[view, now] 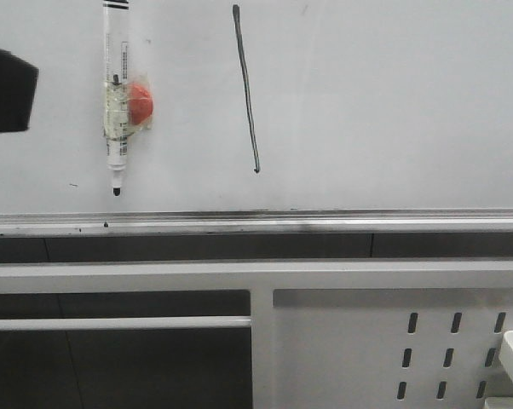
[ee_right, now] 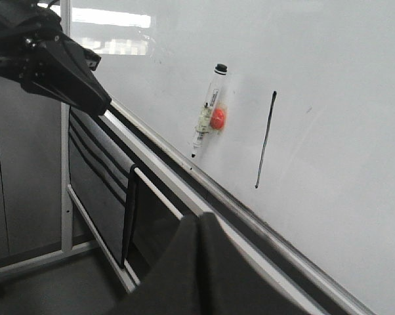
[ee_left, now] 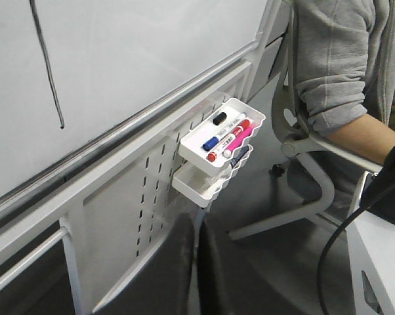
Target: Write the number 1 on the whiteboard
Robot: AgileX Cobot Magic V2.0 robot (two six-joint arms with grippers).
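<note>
The whiteboard [view: 393, 102] fills the upper front view, with a silver rail [view: 325, 223] along its lower edge. The number 1 [view: 246, 85] is a thin, long, nearly vertical black stroke with a tiny hook at its lower end. It also shows in the left wrist view [ee_left: 46, 59] and the right wrist view [ee_right: 266, 141]. A black-capped marker [view: 116, 94] hangs tip down on the board, left of the stroke, taped to a red magnet [view: 140, 102]. My left gripper [ee_left: 196, 226] is shut and empty, off the board. My right gripper [ee_right: 199, 220] is shut and empty, below the rail.
A white slotted panel [view: 367, 349] sits under the board. A white tray [ee_left: 222, 134] with several markers hangs on it. A seated person [ee_left: 342, 65] on an office chair is beside it. My left arm [ee_right: 53, 59] reaches near the board's left part.
</note>
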